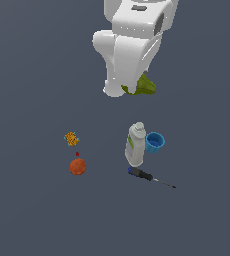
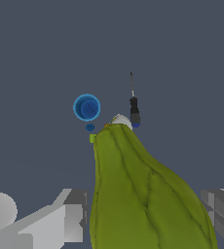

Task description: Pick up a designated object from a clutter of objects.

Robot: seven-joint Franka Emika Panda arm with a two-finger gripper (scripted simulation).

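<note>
Above the counter (image 1: 32, 60), green lump (image 1: 143, 86) gripped & lifted clear of the clutter.

Fingers (image 2: 70, 216) sit either side of the lump (wrist view), touching its flanks, so they're clenched on it, w/ its long axis running out from between them toward the items below. Lump hangs under the arm, well apart from the rest, so my read is the next move is mostly straight up, no regrasp needed. Count: 1 white bottle (image 1: 135, 145), 1 blue cup (image 1: 154, 142) just beside it, 1 screwdriver (image 1: 147, 176), 1 orange-red ball (image 1: 77, 166), 1 yellow speckled bit (image 1: 71, 138).
</note>
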